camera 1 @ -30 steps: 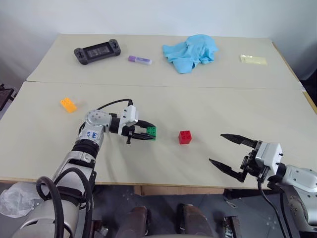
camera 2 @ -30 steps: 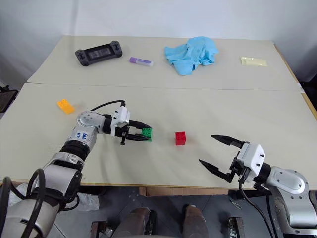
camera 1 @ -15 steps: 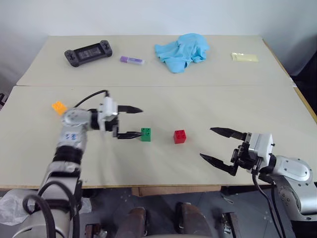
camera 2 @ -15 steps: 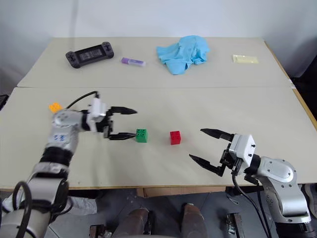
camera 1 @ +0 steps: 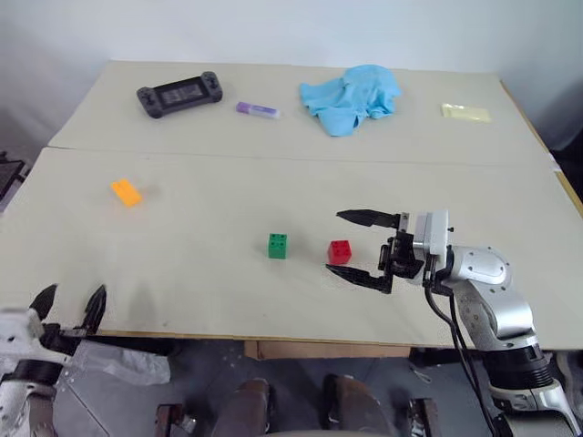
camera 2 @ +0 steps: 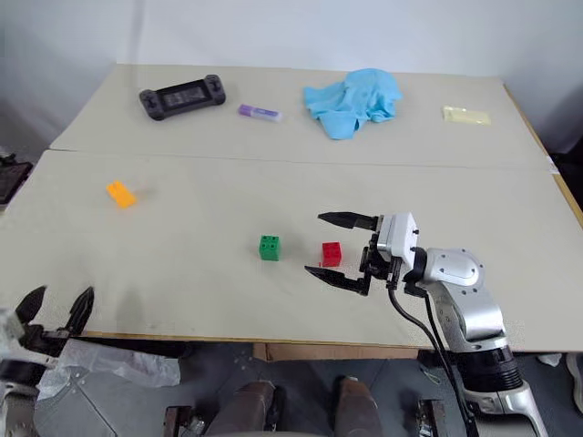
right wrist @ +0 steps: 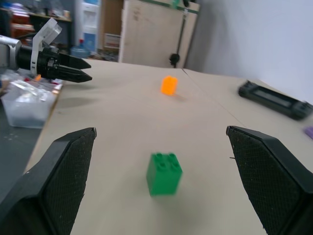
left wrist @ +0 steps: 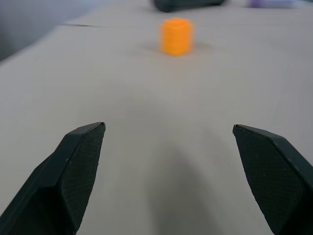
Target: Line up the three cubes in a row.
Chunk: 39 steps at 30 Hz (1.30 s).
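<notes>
The green cube (camera 1: 278, 245) and the red cube (camera 1: 340, 252) sit side by side near the middle of the front table, a small gap apart. The orange cube (camera 1: 126, 192) lies apart, far to the left. My right gripper (camera 1: 333, 242) is open and points left; in the head views the red cube lies between its fingers, and contact cannot be told. The right wrist view looks past the green cube (right wrist: 164, 174) to the orange cube (right wrist: 168, 84). My left gripper (camera 1: 70, 295) is open and empty at the table's front left edge, facing the orange cube (left wrist: 176, 35).
On the back table lie a black game controller (camera 1: 179, 94), a purple tube (camera 1: 258, 110), a crumpled blue cloth (camera 1: 351, 96) and a flat yellow packet (camera 1: 465, 111). A seam (camera 1: 301, 157) separates the two tables.
My left gripper let go of the green cube, opened and drew back to the front left edge. My right gripper moved left up to the red cube.
</notes>
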Motion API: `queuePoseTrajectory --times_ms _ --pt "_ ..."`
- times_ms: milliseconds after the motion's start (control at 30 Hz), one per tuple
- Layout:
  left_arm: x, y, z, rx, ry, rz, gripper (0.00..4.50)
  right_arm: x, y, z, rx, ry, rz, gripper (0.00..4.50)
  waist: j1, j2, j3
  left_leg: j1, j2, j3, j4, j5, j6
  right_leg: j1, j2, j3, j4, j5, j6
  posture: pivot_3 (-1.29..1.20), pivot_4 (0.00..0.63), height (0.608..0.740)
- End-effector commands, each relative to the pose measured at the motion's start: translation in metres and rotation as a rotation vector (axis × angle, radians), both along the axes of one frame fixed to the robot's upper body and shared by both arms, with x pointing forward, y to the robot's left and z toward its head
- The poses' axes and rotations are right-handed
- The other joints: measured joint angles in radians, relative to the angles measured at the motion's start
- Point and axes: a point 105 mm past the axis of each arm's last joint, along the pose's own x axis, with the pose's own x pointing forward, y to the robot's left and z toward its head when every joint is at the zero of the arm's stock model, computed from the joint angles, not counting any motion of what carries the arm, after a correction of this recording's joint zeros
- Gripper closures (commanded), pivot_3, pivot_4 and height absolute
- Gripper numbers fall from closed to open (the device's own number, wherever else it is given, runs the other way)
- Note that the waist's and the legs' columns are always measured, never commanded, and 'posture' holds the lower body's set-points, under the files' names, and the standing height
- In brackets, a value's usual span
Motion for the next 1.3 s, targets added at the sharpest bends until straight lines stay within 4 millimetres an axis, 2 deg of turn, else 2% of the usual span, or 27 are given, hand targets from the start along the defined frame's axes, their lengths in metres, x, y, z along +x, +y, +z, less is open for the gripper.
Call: queuePoseTrajectory --times_ms 33,100,200,467,500,567,667,833,933,1067,1300 --pt "-0.016 -0.003 0.005 0.014 -0.035 0.075 0.06 -0.003 0.0 0.003 0.007 -0.006 0.022 0.0 -0.001 0.0 0.0 0.0 0.0 0.0 0.0 0.0 0.0 0.0 0.0 0.001 0.0 0.0 0.0 0.0 0.15 0.74" --pt "-0.018 -0.01 0.001 -0.022 -0.047 0.083 0.06 -0.002 -0.002 0.002 0.006 -0.011 0.006 0.0 -0.005 0.0 0.0 0.0 0.0 0.0 0.0 0.0 0.0 0.0 0.0 0.0 -0.001 0.0 0.0 0.0 0.15 0.74" --pt "-0.004 -0.019 0.006 -0.039 -0.068 0.06 0.06 0.003 -0.006 0.005 0.023 -0.037 -0.03 0.0 -0.007 0.0 0.0 0.0 0.0 0.0 0.0 0.0 0.0 0.0 0.0 0.0 -0.001 0.0 0.0 0.0 0.15 0.74" --pt "0.088 -0.034 0.038 -0.025 -0.06 0.03 0.06 0.004 -0.005 0.005 0.047 -0.06 -0.05 0.0 -0.012 0.0 0.0 0.0 -0.001 0.001 0.0 0.0 -0.001 -0.002 0.001 0.001 0.003 0.0 0.0 0.0 0.15 0.74" --pt "0.11 -0.035 0.043 -0.022 -0.05 0.057 0.06 0.003 -0.003 0.004 0.049 -0.07 -0.053 0.0 -0.012 0.0 0.0 0.0 -0.001 0.0 0.0 0.0 -0.001 -0.002 0.002 0.001 0.004 0.0 0.0 0.0 0.15 0.74" --pt "0.139 -0.036 0.053 -0.037 -0.043 0.129 0.06 0.002 -0.002 0.003 0.048 -0.09 -0.063 0.0 -0.009 -0.001 -0.001 0.0 -0.002 0.001 0.0 0.001 -0.001 -0.003 0.002 0.0 0.009 0.0 0.0 0.0 0.15 0.74" --pt "0.164 -0.04 0.071 -0.089 -0.083 0.206 0.06 0.003 -0.005 0.005 0.059 -0.104 -0.1 0.0 -0.011 -0.002 -0.002 -0.002 -0.004 0.001 0.0 0.002 -0.001 -0.007 0.004 0.0 0.012 0.0 0.001 0.0 0.15 0.74" --pt "0.195 -0.046 0.067 -0.136 -0.039 0.211 0.06 0.003 -0.002 0.003 0.066 -0.115 -0.136 0.0 -0.018 -0.002 -0.002 -0.002 -0.005 0.006 -0.001 0.002 0.0 -0.011 0.003 -0.001 0.014 0.0 0.001 0.0 0.15 0.74" --pt "0.207 -0.041 0.06 -0.143 0.003 0.247 0.06 0.001 -0.001 0.002 0.066 -0.113 -0.136 0.0 -0.015 -0.003 -0.002 -0.003 -0.005 0.006 -0.001 0.002 -0.001 -0.012 0.004 -0.003 0.014 0.0 0.001 0.0 0.15 0.74" --pt "0.212 -0.036 0.071 -0.146 -0.039 0.326 0.06 0.002 -0.004 0.0 0.058 -0.115 -0.156 0.0 -0.012 -0.003 -0.002 -0.003 -0.005 0.006 0.001 0.003 -0.001 -0.011 0.004 -0.003 0.015 0.001 0.001 0.0 0.15 0.74" --pt "0.222 -0.039 0.069 -0.185 -0.044 0.318 0.06 0.003 -0.004 -0.002 0.054 -0.112 -0.159 0.0 -0.011 -0.003 -0.002 -0.003 -0.005 0.006 0.001 0.003 -0.001 -0.011 0.003 -0.004 0.015 0.001 0.001 0.0 0.15 0.74"
